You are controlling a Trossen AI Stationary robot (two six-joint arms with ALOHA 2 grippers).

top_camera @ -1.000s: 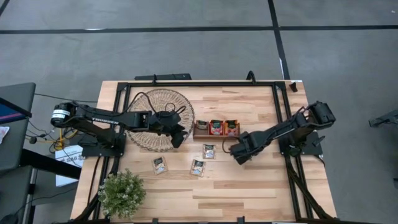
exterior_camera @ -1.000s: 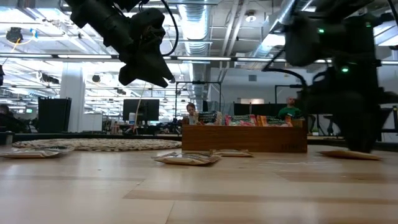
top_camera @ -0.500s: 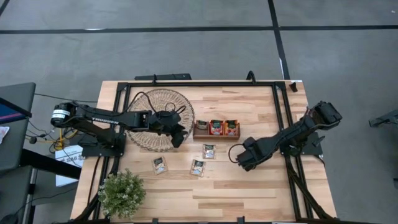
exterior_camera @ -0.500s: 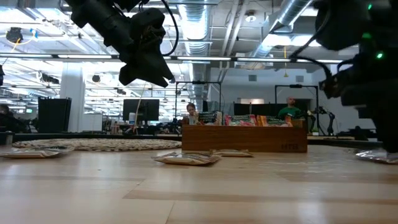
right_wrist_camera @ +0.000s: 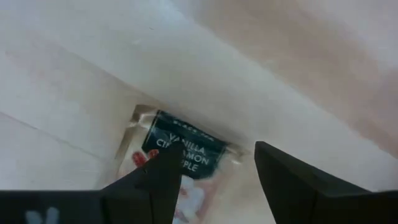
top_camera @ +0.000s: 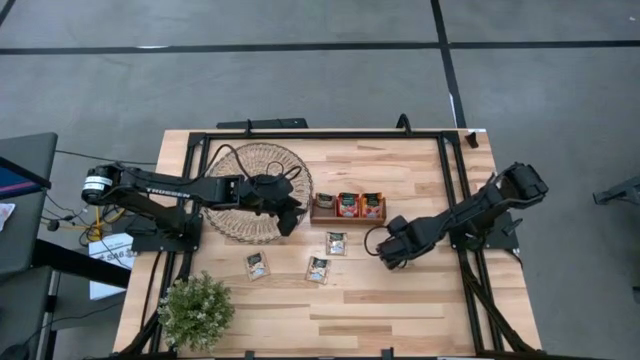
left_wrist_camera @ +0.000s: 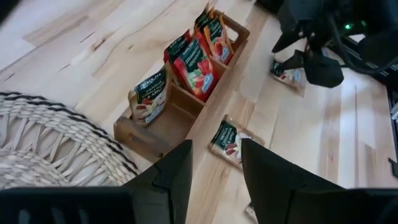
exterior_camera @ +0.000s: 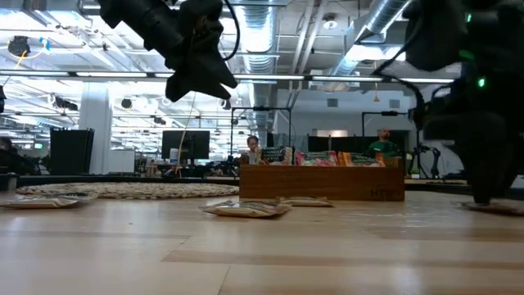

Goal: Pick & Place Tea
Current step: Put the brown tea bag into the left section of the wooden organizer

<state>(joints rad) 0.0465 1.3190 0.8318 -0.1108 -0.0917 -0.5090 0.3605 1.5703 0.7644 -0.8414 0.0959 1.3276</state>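
Observation:
Pale tea sachets lie flat on the wooden table: one (top_camera: 336, 243) just in front of the tray, two more (top_camera: 318, 269) (top_camera: 257, 265) nearer the front edge. Another sachet (right_wrist_camera: 186, 152), with a dark label, lies under my right gripper (top_camera: 393, 252), which is open, points down and is low over the table (exterior_camera: 483, 192). The brown tray (top_camera: 348, 216) holds about five upright sachets. My left gripper (left_wrist_camera: 214, 180) hangs open with nothing in it above the woven mat's right edge (top_camera: 290, 210). My right gripper points down over the labelled sachet, which lies flat on the table. One fingertip (right_wrist_camera: 163, 177) stands over the sachet's label end (right_wrist_camera: 205, 155). Whether it touches the sachet I cannot tell.
The round woven mat (top_camera: 240, 180) lies at the far left, and a potted plant (top_camera: 196, 310) stands at the near left corner. Black frame rails (top_camera: 448, 170) run along the table's sides and far edge. Bare wood lies along the near edge, right of the plant.
My right gripper has moved a little toward the table's near edge, staying low and pointing down. In the low view the sachet beneath it has slid along the table the same way and still lies flat.

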